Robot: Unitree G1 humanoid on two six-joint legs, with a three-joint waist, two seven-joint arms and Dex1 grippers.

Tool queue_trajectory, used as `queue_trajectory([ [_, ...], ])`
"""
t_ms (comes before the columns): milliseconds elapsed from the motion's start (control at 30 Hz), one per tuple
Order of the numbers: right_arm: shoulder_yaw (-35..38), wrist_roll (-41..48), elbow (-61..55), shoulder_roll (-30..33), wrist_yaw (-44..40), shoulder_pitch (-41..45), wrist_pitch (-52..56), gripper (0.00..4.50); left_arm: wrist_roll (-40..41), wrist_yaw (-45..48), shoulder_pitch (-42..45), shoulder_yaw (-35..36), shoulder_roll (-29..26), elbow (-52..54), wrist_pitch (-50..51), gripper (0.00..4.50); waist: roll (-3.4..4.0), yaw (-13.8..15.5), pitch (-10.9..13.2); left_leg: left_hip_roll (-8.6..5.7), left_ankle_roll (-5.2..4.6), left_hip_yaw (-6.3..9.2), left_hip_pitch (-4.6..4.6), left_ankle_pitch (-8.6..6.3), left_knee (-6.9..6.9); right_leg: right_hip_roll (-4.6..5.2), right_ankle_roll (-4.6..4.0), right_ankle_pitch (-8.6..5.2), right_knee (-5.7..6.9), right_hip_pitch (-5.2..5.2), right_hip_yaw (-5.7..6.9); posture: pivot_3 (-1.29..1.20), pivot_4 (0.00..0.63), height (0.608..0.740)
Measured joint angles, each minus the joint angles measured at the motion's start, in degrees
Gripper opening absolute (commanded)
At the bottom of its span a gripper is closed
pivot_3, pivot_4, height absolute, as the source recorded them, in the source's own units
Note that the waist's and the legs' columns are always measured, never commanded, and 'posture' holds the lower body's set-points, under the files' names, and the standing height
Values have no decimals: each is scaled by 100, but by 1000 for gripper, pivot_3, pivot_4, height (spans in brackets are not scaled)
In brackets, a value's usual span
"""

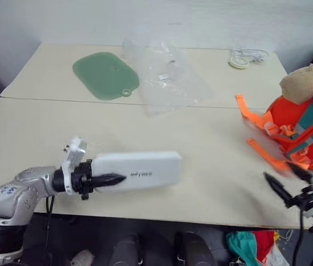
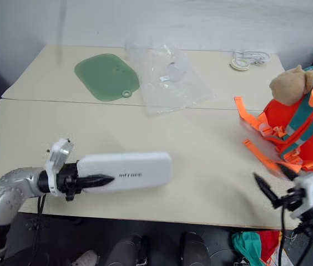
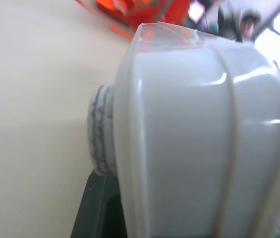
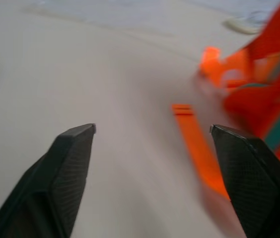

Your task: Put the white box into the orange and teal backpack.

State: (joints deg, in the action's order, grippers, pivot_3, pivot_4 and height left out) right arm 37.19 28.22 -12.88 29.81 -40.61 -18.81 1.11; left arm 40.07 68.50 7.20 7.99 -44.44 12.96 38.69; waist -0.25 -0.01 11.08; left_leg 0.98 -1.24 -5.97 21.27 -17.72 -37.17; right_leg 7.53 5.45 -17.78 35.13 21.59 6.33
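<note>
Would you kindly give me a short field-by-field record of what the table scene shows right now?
white box: held at one end by left gripper, lengthwise along the table's near edge
right gripper: open, empty, beside the straps
orange and teal backpack: on the table's right end, plush bear on top
far side: green mat, clear plastic bag, white cable

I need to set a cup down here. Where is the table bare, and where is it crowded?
Bare: the near tabletop between the white box and the backpack, and the near-left corner behind the left gripper. Crowded: the far side, with the green mat, plastic bag and cable, and the right edge by the right gripper.
</note>
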Motion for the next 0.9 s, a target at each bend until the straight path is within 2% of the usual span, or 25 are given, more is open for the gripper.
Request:
queue_trajectory([
  [100,322,-9,335,-14,217,53,-123,4468,-147,-24,-110,-1,176,-34,-413,1269,0,-8,1,5,-9,-1,-1,1,3,0,0,0,1,3,-4,0,150,740],
  [200,335,-5,827,209,252,564,-113,4468,-335,-238,112,25,412,-179,-885,1269,4,-30,4,4,-26,-8,-2,5,-1,1,4,3,5,5,-9,0,150,740],
  [367,-50,-17,1391,632,291,1971,61,4468,-334,-406,471,135,451,-263,-948,1269,8,-54,6,7,-48,-12,-1,22,3,-6,2,0,21,15,-6,0,150,740],
  [500,-645,-7,2111,574,478,3253,509,4468,-351,-380,517,159,339,-446,-980,1269,11,-87,10,4,-54,-20,10,25,-11,-2,2,1,36,28,-8,0,150,740],
  [633,-1119,-266,2728,674,313,3938,494,3598,-281,-407,557,422,216,-509,-861,1269,9,-70,12,2,-58,-21,21,27,-15,0,3,1,41,36,-7,0,150,740],
  [800,-1360,-419,3668,690,-114,4779,114,1815,320,-653,563,954,179,-474,-236,1269,8,-141,14,1,-62,-22,25,28,-20,1,9,4,50,36,-9,0,150,740],
  [900,-1497,-337,3800,694,-616,4985,30,759,598,-899,551,1281,192,-485,25,1269,8,-161,14,3,-61,-22,25,29,-18,-1,9,4,53,36,-9,0,150,740],
])
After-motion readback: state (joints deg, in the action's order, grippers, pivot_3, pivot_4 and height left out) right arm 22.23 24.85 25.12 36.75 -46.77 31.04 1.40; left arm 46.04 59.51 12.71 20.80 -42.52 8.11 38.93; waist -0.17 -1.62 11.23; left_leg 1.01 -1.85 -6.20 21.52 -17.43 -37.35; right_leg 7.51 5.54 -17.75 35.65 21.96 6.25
